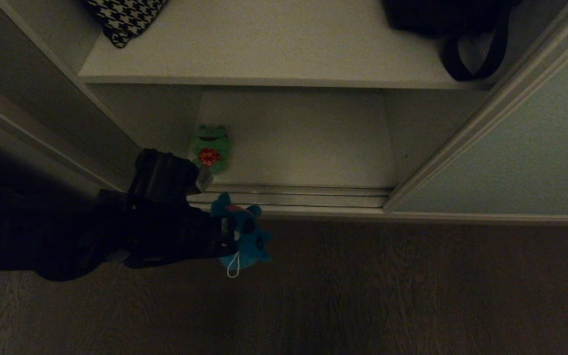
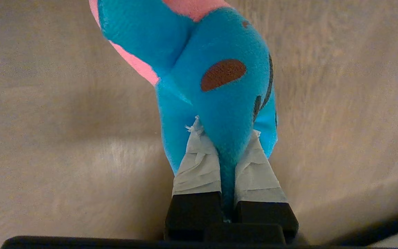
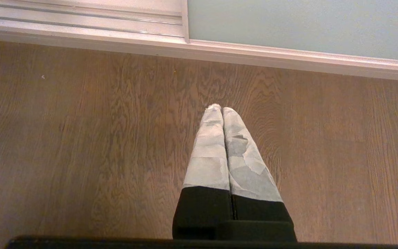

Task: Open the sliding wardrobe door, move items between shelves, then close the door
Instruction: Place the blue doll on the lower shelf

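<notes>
The left tool [image 1: 225, 236] is clamped on the teal-blue plush toy [image 1: 245, 240], holding it over the wooden floor [image 1: 412, 286] just in front of the wardrobe's track; the green frog toy [image 1: 209, 148] sits at the left of the lower shelf [image 1: 303, 143]; the upper shelf [image 1: 274, 49] carries a houndstooth cloth [image 1: 124, 17] at far left and a black strapped bag [image 1: 456, 29] at far right; the sliding wardrobe door [image 1: 535, 158] stands on the right, the opening uncovered; the right tool [image 3: 221, 109] points at the floor, fingers pressed together and empty.

Two plush toys [image 1: 210, 148] [image 1: 247, 241], one bag [image 1: 442, 19], one houndstooth cloth [image 1: 124, 17]
</notes>
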Controlling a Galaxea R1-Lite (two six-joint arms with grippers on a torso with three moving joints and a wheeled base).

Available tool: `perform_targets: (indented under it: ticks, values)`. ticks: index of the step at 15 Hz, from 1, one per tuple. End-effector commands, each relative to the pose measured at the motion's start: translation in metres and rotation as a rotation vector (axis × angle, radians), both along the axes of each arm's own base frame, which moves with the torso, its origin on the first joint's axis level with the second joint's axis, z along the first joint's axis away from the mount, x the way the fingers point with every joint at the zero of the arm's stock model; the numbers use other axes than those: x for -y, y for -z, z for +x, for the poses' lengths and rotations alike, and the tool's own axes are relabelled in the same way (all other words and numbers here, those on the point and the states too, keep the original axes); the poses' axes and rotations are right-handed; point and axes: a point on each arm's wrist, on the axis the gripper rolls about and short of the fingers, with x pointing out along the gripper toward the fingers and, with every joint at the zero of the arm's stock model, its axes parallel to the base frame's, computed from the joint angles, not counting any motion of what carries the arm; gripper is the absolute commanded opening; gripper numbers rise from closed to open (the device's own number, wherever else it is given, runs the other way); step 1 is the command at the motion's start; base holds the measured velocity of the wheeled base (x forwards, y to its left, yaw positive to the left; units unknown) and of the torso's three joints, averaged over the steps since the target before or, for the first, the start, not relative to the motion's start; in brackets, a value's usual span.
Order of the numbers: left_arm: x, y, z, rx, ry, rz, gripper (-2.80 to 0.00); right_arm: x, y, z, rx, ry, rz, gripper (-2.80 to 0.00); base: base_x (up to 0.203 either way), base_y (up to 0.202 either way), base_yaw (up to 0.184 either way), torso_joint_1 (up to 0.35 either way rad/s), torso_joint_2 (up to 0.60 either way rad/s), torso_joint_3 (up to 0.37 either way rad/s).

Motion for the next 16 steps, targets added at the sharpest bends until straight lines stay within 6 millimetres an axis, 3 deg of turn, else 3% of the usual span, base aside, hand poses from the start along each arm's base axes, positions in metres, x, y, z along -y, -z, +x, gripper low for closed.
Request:
perform_targets:
  ticks: [1, 4, 11, 16]
  values:
    - [0.014, 0.048, 0.029, -0.091, -0.007, 0.032, -2.8, 0.0, 0.0, 0.0, 0.003, 0.0, 0.0, -2.8, 0.0, 0.0, 0.0, 0.0, 0.0, 0.0]
    - [0.03, 0.073, 0.071, -0.034, -0.024, -0.007, -2.8, 0.0, 0.0, 0.0, 0.003, 0.0, 0.0, -2.8, 0.0, 0.0, 0.0, 0.0, 0.0, 0.0]
    - [0.044, 0.075, 0.17, 0.198, -0.085, -0.108, -2.8, 0.0, 0.0, 0.0, 0.003, 0.0, 0.0, -2.8, 0.0, 0.0, 0.0, 0.0, 0.0, 0.0]
    - [0.056, 0.083, 0.217, 0.418, -0.102, -0.164, -2.8, 0.0, 0.0, 0.0, 0.002, -0.001, 0.0, -2.8, 0.0, 0.0, 0.0, 0.0, 0.0, 0.0]
